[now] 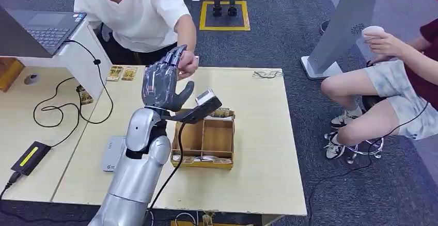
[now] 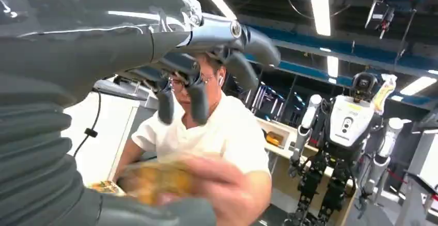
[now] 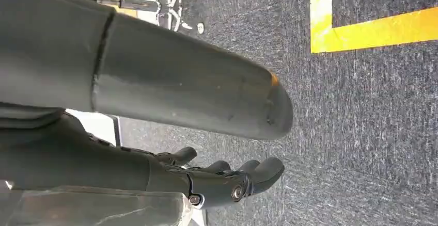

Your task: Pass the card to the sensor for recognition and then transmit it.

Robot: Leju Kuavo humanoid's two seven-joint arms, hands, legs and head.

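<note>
Just past the raised fingertips of the left hand [image 1: 164, 84], seen from the head, a person's hand [image 1: 187, 63] meets them; fingers apart, nothing visibly gripped. Between thumb and fingers, from the left wrist, a blurred yellowish card [image 2: 155, 182] sits in that person's hand, probably light, thin, stiff, best pinched by its edge. Right hand [image 3: 217, 177] hangs over carpet, fingers loosely apart, holding nothing.

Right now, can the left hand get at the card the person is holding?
Probably yes. The left hand is raised with fingers spread, and the person's hand holds the blurred yellowish card close to its palm, with nothing visible between.
</note>
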